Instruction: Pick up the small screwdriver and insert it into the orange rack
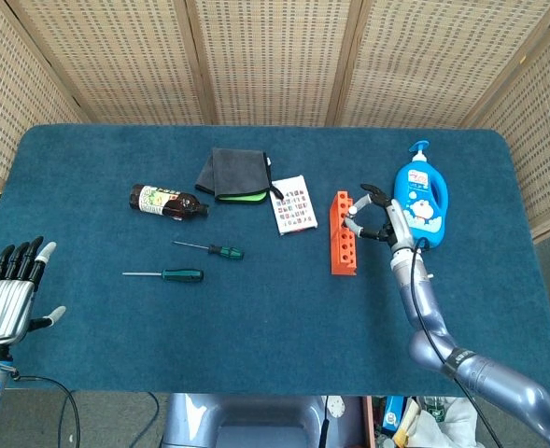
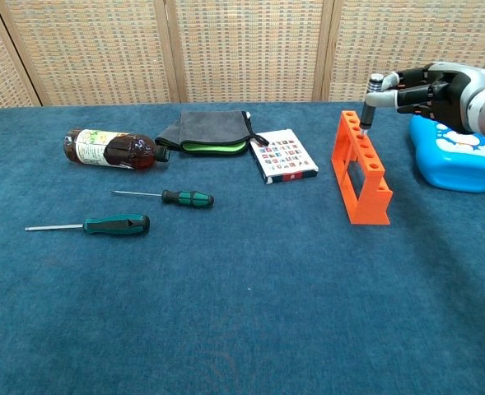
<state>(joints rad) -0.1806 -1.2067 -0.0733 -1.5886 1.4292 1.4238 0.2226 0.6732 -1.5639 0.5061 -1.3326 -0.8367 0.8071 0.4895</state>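
Observation:
The orange rack (image 2: 361,169) stands right of centre, its row of holes running away from me; the head view shows the rack (image 1: 344,245) too. My right hand (image 2: 440,86) pinches a small screwdriver (image 2: 370,103) with a silver and black handle. It is nearly upright, and its tip is at a hole near the rack's middle. In the head view my right hand (image 1: 377,219) is just right of the rack. My left hand (image 1: 8,294) hovers off the table's left front corner, fingers spread, holding nothing.
A blue detergent bottle (image 2: 460,152) lies right behind my right hand. Two green-handled screwdrivers (image 2: 184,197) (image 2: 114,224) lie at the left. A brown bottle (image 2: 110,150), a dark cloth (image 2: 209,130) and a small booklet (image 2: 283,155) lie further back.

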